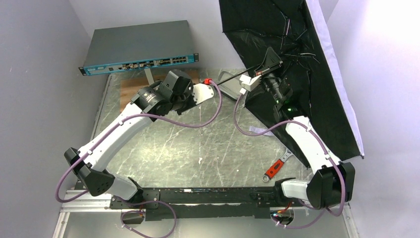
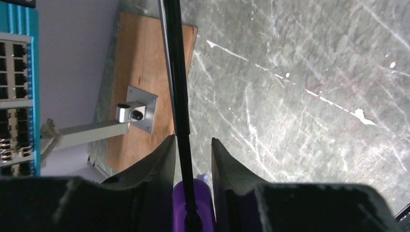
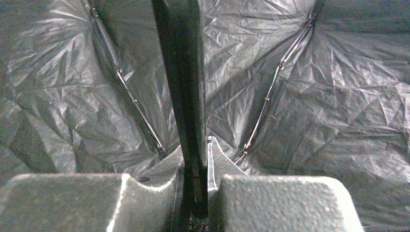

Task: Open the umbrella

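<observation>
While L jaws pinch handle (image 2: 178, 208), R jaws shaft (image 3: 181, 72), umbrella (image 1: 267, 29) canopy spread: black inside, lavender outside.

1. umbrella (image 1: 297, 29): just the one
2. left arm (image 1: 111, 131) plus right arm (image 1: 307, 141), so two
3. network switch (image 1: 138, 47): one
4. wooden board (image 1: 132, 85): one
5. red-handled tool (image 1: 274, 169): one
6. grey pouch (image 1: 229, 89): one too

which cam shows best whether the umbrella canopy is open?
Top external: the canopy shows spread wide, black inside showing, pale edge at right. Right wrist gives only a close patch of black fabric and ribs behind the shaft. Left wrist shows just the shaft inside the left pincer, no canopy.
</observation>
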Available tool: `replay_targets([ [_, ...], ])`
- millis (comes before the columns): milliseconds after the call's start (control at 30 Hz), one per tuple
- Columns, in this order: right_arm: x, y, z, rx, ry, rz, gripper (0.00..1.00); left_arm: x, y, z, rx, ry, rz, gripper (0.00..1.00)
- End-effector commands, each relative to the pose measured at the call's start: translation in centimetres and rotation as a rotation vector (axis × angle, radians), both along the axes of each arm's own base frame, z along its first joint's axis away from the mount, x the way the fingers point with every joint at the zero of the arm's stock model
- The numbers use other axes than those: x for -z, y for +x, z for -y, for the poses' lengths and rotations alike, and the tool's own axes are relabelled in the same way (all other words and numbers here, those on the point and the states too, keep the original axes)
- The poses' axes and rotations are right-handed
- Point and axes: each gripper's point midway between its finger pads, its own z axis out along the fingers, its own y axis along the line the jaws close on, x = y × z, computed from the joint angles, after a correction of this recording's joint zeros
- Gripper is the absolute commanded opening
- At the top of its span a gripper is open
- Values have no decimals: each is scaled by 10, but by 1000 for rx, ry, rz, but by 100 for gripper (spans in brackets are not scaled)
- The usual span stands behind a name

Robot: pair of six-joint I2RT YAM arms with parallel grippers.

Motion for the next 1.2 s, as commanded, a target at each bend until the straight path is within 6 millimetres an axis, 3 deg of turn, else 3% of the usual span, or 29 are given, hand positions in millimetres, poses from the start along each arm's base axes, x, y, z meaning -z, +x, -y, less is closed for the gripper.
replay_targets([
  [0,-62,-9,28,43,-4,166,0,32,-26,-19,-30,23,-108,16],
  [367,-63,3,106,207,-90,164,0,86,-76,-58,-36,71,-241,11],
  [633,-58,5,123,252,-112,169,0,107,-89,-76,-49,124,-263,10],
  [767,-67,8,129,269,-122,199,1,115,-87,-91,-82,176,-265,5],
  [933,-90,13,130,280,-140,270,2,101,-85,-92,-84,162,-239,0],
  [1167,-141,1,134,305,-108,382,3,45,-79,-75,27,-33,11,0],
])
